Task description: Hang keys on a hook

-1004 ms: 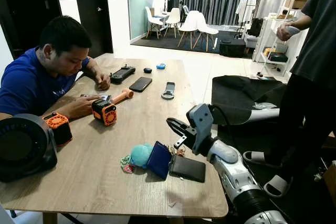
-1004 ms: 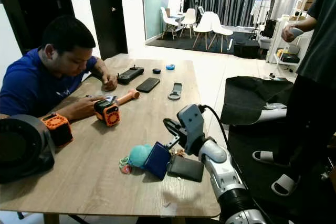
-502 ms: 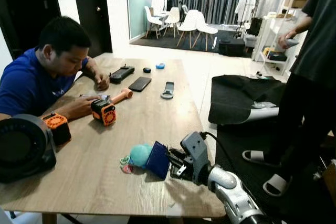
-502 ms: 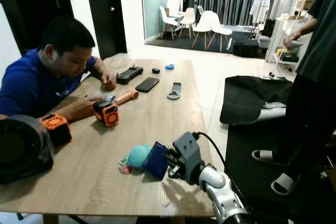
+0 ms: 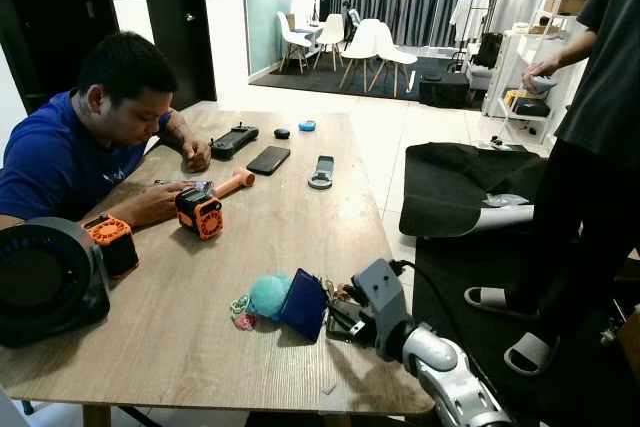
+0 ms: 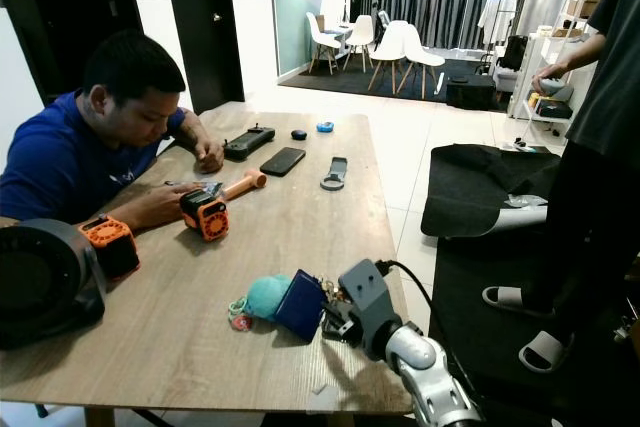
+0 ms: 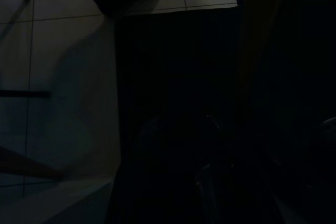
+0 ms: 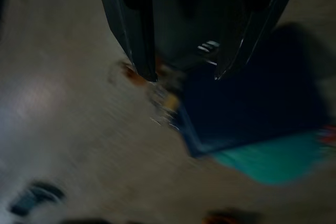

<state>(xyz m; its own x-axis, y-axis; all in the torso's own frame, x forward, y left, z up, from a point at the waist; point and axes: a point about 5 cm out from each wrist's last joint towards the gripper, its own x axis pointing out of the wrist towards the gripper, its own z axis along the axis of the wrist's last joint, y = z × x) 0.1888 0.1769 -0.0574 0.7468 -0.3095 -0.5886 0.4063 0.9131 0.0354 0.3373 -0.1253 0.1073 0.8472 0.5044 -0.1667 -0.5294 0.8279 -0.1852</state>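
The keys lie as a small brass bunch on the wooden table, tucked against a dark blue pouch with a teal pompom and coloured rings on its left. My right gripper is down at table level just right of the pouch, over a black wallet. In the blurred right wrist view its two black fingers stand apart and open, with the keys and the blue pouch just past the tips. The left wrist view is very dark, with some floor tiles.
A person in a blue shirt sits at the table's left, hands near an orange device. A black round unit, phone, remote and controller lie further off. Another person stands at the right, beyond the table's edge.
My right gripper has come down from above the table to table level beside the blue pouch, covering the black wallet. The view has shifted a little.
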